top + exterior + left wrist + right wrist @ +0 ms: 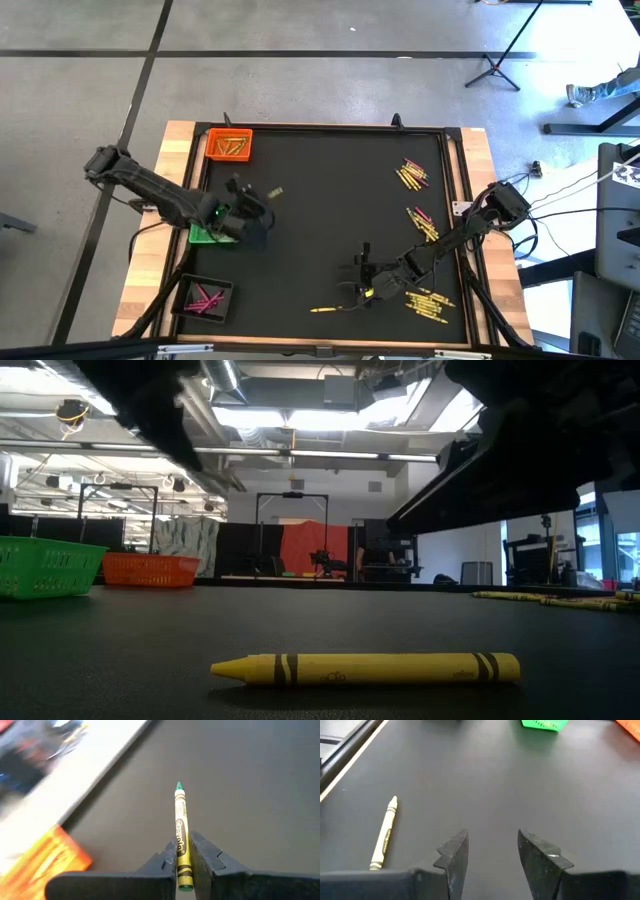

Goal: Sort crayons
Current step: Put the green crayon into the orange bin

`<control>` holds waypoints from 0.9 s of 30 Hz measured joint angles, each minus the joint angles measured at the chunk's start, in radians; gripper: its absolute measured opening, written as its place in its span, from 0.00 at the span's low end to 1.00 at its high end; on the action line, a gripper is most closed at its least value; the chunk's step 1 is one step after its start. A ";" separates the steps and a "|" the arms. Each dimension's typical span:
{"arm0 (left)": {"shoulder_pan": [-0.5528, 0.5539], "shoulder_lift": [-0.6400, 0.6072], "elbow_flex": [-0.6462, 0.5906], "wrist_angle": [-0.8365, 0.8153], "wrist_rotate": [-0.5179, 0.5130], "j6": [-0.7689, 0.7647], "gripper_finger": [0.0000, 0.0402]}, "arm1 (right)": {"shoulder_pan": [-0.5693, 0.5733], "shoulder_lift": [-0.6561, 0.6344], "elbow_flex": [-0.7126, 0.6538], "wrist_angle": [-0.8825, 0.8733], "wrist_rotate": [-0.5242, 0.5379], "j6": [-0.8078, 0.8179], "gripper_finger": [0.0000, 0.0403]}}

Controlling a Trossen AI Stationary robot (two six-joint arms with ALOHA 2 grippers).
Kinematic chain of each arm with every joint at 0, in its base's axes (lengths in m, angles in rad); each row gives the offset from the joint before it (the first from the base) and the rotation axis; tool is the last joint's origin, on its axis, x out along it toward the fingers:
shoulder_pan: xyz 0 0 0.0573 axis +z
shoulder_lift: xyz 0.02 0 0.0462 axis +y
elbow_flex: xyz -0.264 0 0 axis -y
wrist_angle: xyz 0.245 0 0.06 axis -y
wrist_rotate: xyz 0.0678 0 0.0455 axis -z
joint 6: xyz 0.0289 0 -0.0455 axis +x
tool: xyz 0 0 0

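A green-tipped yellow crayon (181, 840) with black stripes, a plain yellow crayon (384, 833), an orange tray (229, 146), a green tray (544, 724), and a black mat (330, 220).

Wide bare stretch across the middle of the black table (320, 200), open to a gripper from either side. Blocked along the left edge by the orange tray (229, 145) at the far corner, the green tray (205, 235) midway, the black tray (205, 297) at the near corner. Scattered crayons (412, 176) down the right edge; a lone yellow crayon (328, 309) near the near edge
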 joint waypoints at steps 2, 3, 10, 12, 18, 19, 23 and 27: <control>0.050 -0.002 0.000 -0.103 -0.026 -0.061 0.03 | 0.000 0.000 0.000 -0.001 0.000 0.004 0.42; 0.077 -0.001 0.000 -0.155 -0.038 -0.092 0.03 | 0.000 0.000 0.000 0.000 0.000 0.004 0.42; 0.326 0.000 -0.055 -0.284 -0.048 -0.171 0.03 | 0.000 0.000 0.000 -0.001 0.000 0.004 0.42; 0.418 0.000 -0.081 -0.279 -0.009 -0.152 0.03 | 0.000 0.000 0.000 -0.001 -0.001 0.004 0.42; 0.640 0.000 -0.130 -0.214 0.012 -0.031 0.03 | 0.000 0.000 0.000 -0.008 -0.001 0.003 0.42; 0.667 0.000 -0.131 -0.190 0.015 -0.003 0.03 | 0.000 0.000 0.000 -0.008 0.000 0.002 0.42; 0.770 0.000 -0.132 -0.060 0.072 0.136 0.03 | 0.000 0.000 0.000 -0.008 0.000 -0.001 0.42; 0.862 0.000 -0.133 0.031 0.179 0.255 0.03 | 0.000 0.000 0.000 -0.008 0.000 -0.001 0.42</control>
